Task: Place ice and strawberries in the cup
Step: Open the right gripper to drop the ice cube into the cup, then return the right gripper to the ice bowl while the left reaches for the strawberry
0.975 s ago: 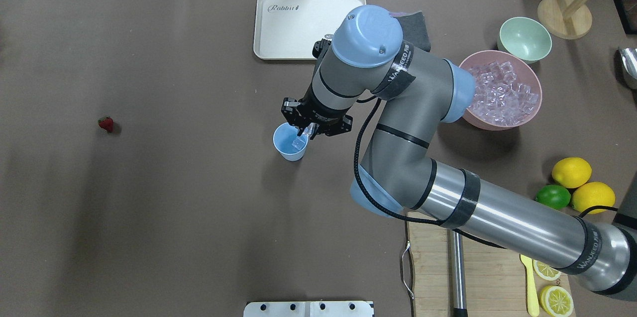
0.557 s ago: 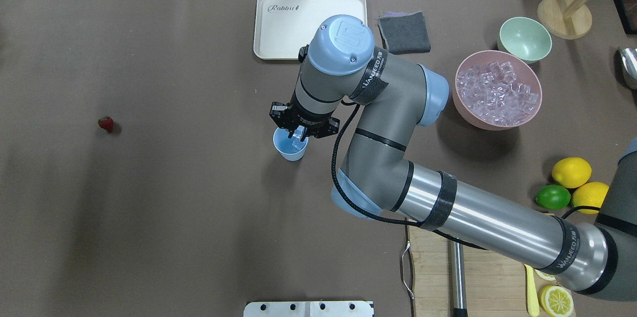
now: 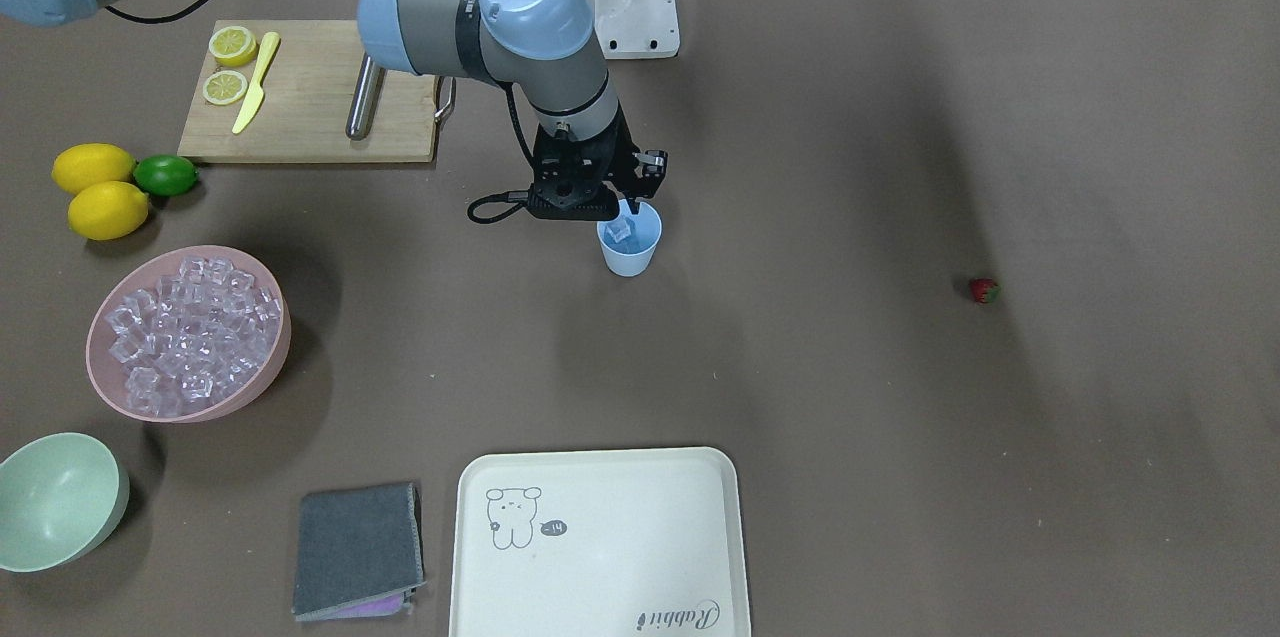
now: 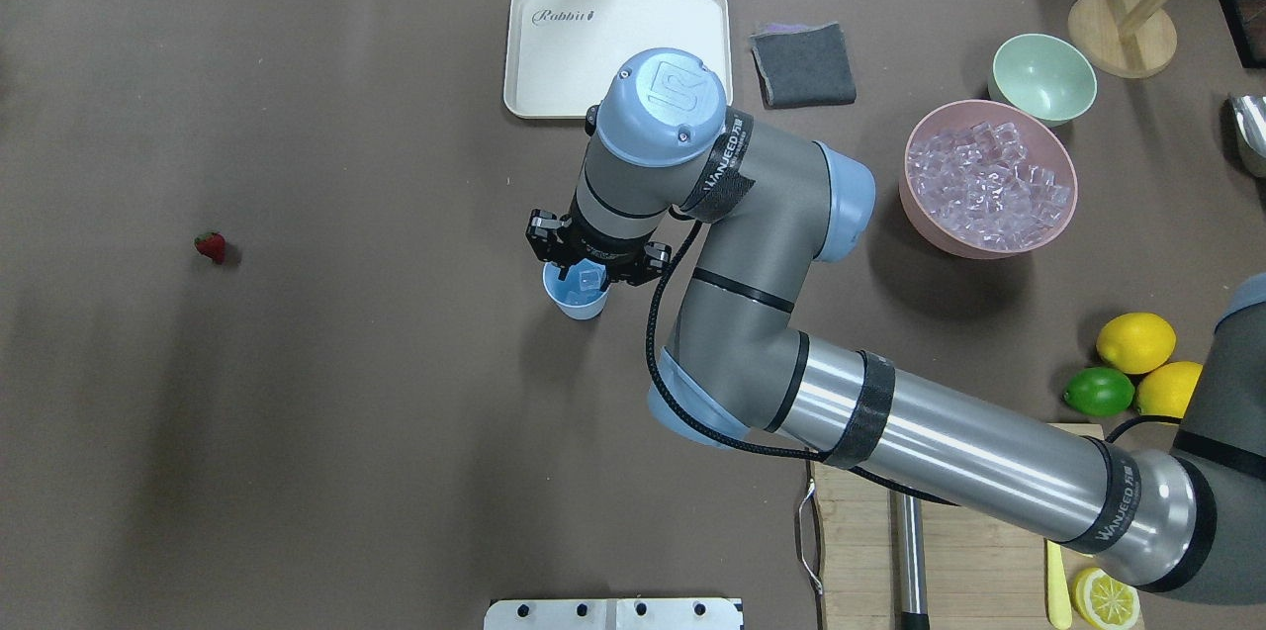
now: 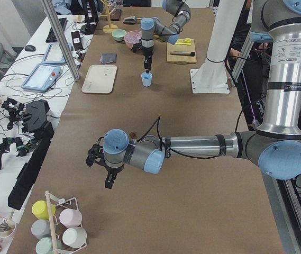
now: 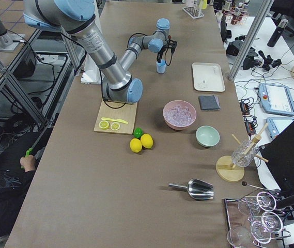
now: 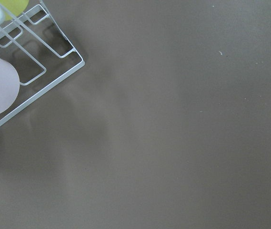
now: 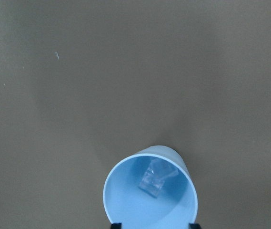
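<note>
The pale-blue cup (image 4: 582, 304) stands upright mid-table and also shows in the front view (image 3: 630, 252). One clear ice cube (image 8: 153, 181) lies inside it. My right gripper (image 4: 590, 266) hovers just above the cup's rim, open and empty, its fingertips (image 8: 116, 224) spread as wide as the cup. More ice (image 4: 989, 183) is piled in the pink bowl (image 4: 915, 210) at the right. The red strawberry (image 4: 210, 246) lies alone far to the left. My left gripper (image 5: 109, 182) shows only in the left side view, low over bare table; I cannot tell whether it is open or shut.
A cream tray (image 4: 618, 56) and a grey cloth (image 4: 803, 66) lie behind the cup. A mint-green bowl (image 4: 1043, 76), two lemons, a lime (image 4: 1098, 391) and a cutting board (image 4: 969, 531) are at the right. A wire cup rack (image 7: 35, 71) is near my left wrist.
My right arm has shifted left over the cup. The ice cube that was between its fingers now lies in the cup, and the fingers stand apart.
</note>
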`<state>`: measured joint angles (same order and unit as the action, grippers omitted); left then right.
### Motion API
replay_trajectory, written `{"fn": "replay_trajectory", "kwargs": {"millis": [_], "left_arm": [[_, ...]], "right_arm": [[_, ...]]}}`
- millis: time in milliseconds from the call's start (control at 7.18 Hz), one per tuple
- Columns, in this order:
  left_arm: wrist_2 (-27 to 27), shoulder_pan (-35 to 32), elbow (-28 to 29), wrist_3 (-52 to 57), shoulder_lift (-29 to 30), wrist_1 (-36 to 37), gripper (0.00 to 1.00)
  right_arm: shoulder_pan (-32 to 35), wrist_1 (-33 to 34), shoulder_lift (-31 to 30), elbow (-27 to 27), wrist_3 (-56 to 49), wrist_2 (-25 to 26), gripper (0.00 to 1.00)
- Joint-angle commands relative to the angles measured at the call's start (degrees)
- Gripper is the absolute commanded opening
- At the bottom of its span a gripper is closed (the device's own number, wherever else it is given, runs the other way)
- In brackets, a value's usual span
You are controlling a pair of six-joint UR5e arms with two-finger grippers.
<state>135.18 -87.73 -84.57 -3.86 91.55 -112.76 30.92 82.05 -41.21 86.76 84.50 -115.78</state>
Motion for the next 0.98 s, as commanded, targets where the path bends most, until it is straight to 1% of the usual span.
{"fn": "replay_trajectory", "kwargs": {"millis": [0,139,279,418,557,697,836], "left_arm": [[0.09,0.02,-0.94,-0.53,0.29,0.00,0.98],[0.17,0.02,-3.21,-0.71,0.38,0.26,0.98],[1.83,1.06,-6.28,-0.71,0.12,0.44,0.98],[4.89,2.03,-8.05,-0.63,0.29,0.27,0.98],[4.57,5.43,-9.72,-0.45,-0.14,-0.95,0.98],[5.70,6.25,-11.13,-1.58,-0.06,-2.53,0.98],[5.54,11.30,-12.88,-13.42,0.37,-2.55,0.98]], "right_arm": [[0.98,0.82,0.17,2.08,1.10,-1.72,0.99],[3.16,2.83,-1.57,5.84,1.02,-5.04,0.99],[5.10,6.51,-4.37,10.75,0.41,-6.46,0.99],[6.86,6.80,-9.45,15.32,-0.99,-7.17,0.99],[9.49,6.72,-14.11,18.32,-4.14,-8.66,0.99],[12.73,6.55,-17.38,19.22,-8.17,-10.33,0.99],[15.55,6.28,-20.02,19.23,-13.61,-10.95,0.99]]}}
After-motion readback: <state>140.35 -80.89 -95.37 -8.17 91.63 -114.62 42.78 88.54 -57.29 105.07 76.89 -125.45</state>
